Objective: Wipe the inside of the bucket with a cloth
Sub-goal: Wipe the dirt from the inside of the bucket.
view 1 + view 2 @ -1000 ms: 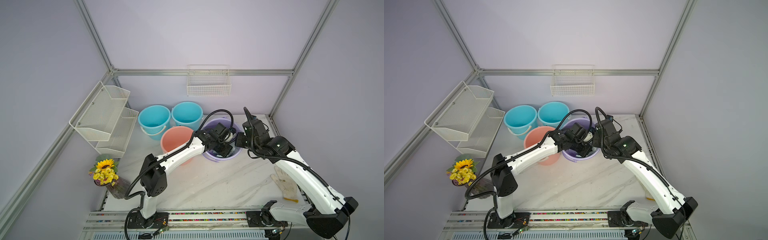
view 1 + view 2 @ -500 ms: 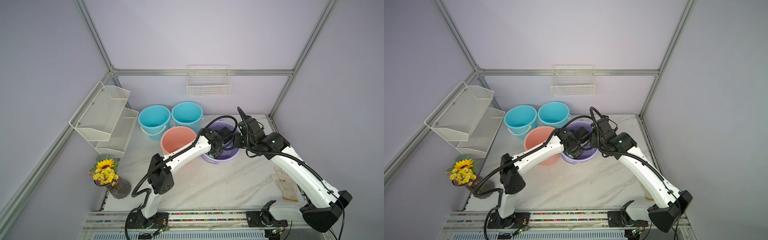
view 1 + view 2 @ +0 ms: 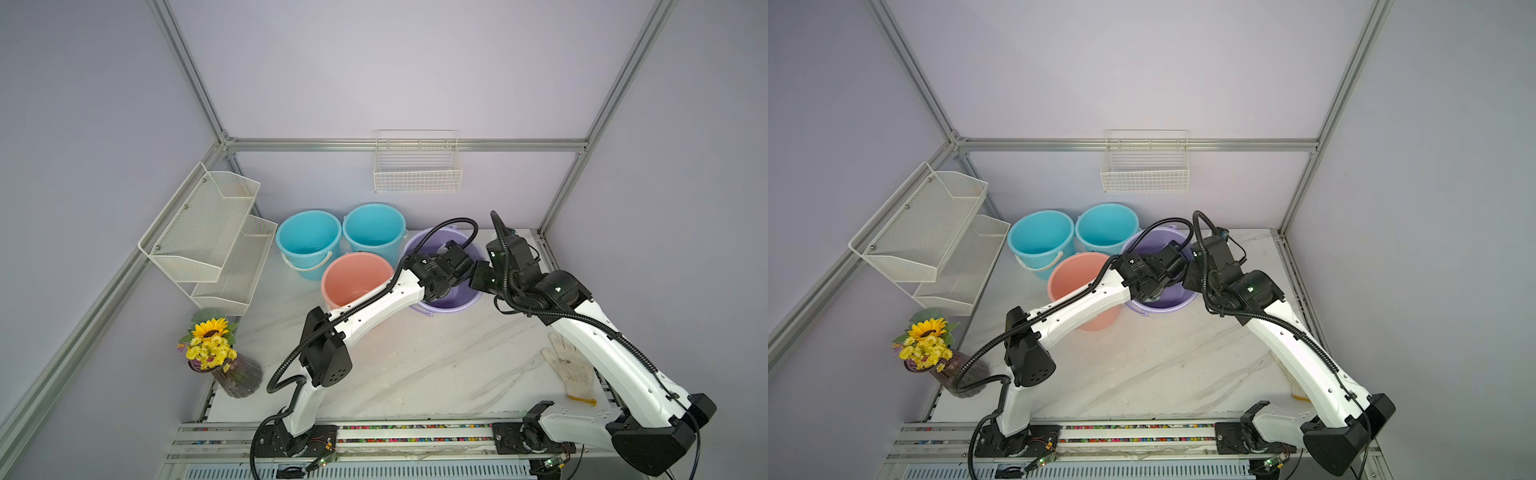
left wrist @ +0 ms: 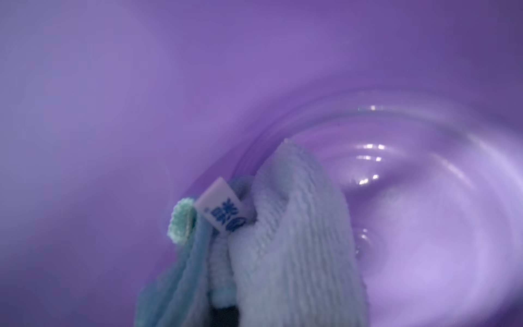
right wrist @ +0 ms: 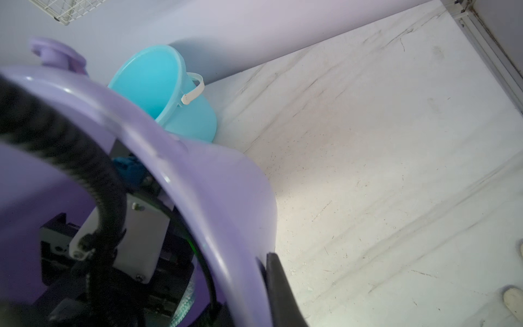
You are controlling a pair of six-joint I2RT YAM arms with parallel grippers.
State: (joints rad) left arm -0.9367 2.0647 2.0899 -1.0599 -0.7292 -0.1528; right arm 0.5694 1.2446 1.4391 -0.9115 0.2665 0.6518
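Note:
The purple bucket (image 3: 451, 302) (image 3: 1167, 306) stands at the back of the table, tipped toward the arms. My left gripper (image 3: 459, 270) reaches inside it, shut on the pale mint-green cloth (image 4: 297, 226). The bunched cloth with its white tag (image 4: 222, 211) presses against the inner wall near the shiny bottom and hides my left fingers. My right gripper (image 3: 478, 279) (image 5: 256, 283) is shut on the bucket's rim (image 5: 198, 175). One black finger (image 5: 278, 283) lies on the outside wall; the other is hidden inside.
Two blue buckets (image 3: 309, 243) (image 3: 374, 228) and a pink bucket (image 3: 353, 278) crowd the purple one's left side. A white work glove (image 3: 571, 370) lies front right. A flower vase (image 3: 212, 345) and mesh shelf (image 3: 208, 232) stand left; a wire basket (image 3: 417, 166) hangs on the back wall.
My left arm has stretched further forward, carrying the cloth deeper into the purple bucket. The right gripper has kept its hold on the rim.

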